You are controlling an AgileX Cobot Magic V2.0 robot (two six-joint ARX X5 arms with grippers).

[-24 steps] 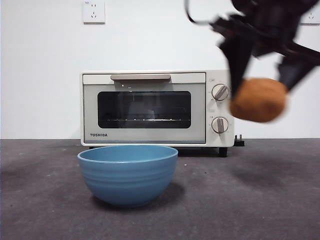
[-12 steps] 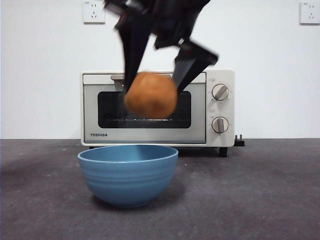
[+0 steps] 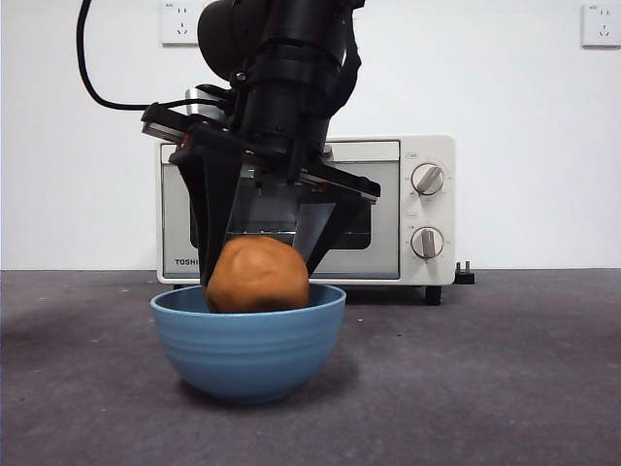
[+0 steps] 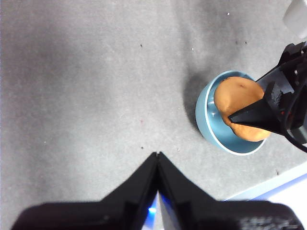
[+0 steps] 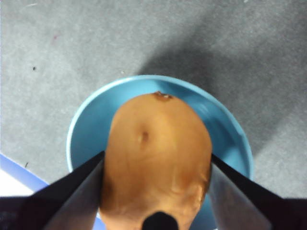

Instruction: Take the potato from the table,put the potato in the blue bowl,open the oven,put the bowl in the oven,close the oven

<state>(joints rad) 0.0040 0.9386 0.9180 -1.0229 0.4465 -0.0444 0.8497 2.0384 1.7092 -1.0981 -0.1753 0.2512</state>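
The orange-brown potato (image 3: pixel 257 275) hangs partly inside the blue bowl (image 3: pixel 248 342), its top still above the rim. My right gripper (image 3: pixel 260 262) comes down from above and is shut on the potato (image 5: pixel 156 158), one jaw on each side, directly over the blue bowl (image 5: pixel 86 129). Behind the bowl stands the cream TOSHIBA oven (image 3: pixel 388 209), its door shut. My left gripper (image 4: pixel 158 155) is shut with nothing in it, high over the bare table (image 4: pixel 86 96), off to one side of the bowl (image 4: pixel 206 115) and potato (image 4: pixel 237 98).
The oven's two knobs (image 3: pixel 427 179) and its small plug (image 3: pixel 465 275) are at its right end. Two wall sockets (image 3: pixel 181 21) sit high on the white wall. Grey table (image 3: pixel 505 369) stretches right and left of the bowl.
The right gripper carried the potato from the upper right leftward to above the bowl, then lowered it until it sits partly inside the bowl.
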